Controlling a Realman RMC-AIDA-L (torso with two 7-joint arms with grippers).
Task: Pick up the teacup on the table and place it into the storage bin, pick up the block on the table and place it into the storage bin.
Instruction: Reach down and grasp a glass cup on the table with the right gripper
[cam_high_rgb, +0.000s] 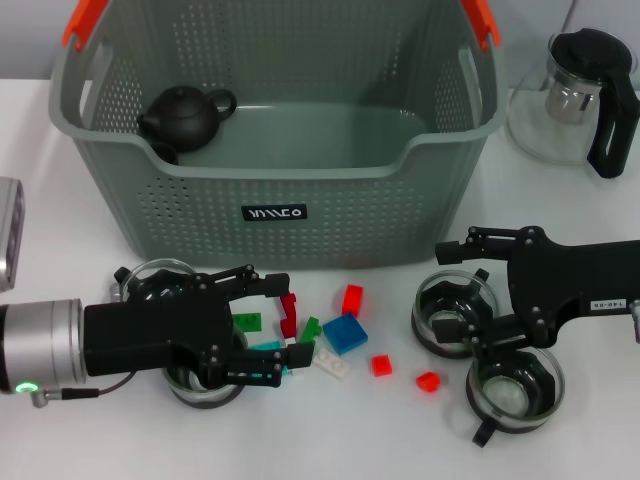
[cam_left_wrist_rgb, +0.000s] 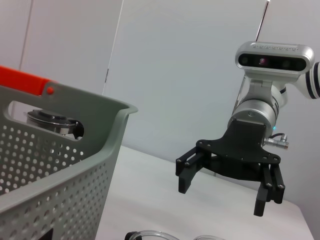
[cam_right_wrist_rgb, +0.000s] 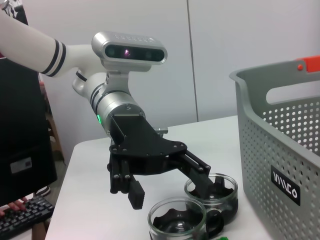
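Lower your left gripper (cam_high_rgb: 285, 335) squarely over one red block (cam_high_rgb: 289, 314) before closing; its jaws stand apart, the block between the tips, near the storage bin (cam_high_rgb: 330, 215) front wall. Right gripper (cam_high_rgb: 455, 262), jaws apart, hovers above two teacups (cam_high_rgb: 455, 310) on the worktop (cam_high_rgb: 580, 420).

On my head view I see a small dark teapot (cam_high_rgb: 183, 115) at the far left, upright, lid on, its loop handle pointing right. At the far right, a glass pitcher (cam_high_rgb: 585, 95) stands on the white tabletop (cam_high_rgb: 400, 440). It has a black lid, a black handle on its right side and a metal strainer inside. From the right wrist view I can make out a black keyboard (cam_right_wrist_rgb: 22, 220) beyond the tabletop's edge, below a black panel (cam_right_wrist_rgb: 22, 135) with a small label. Pale wall panels (cam_right_wrist_rgb: 225, 50) stand behind.
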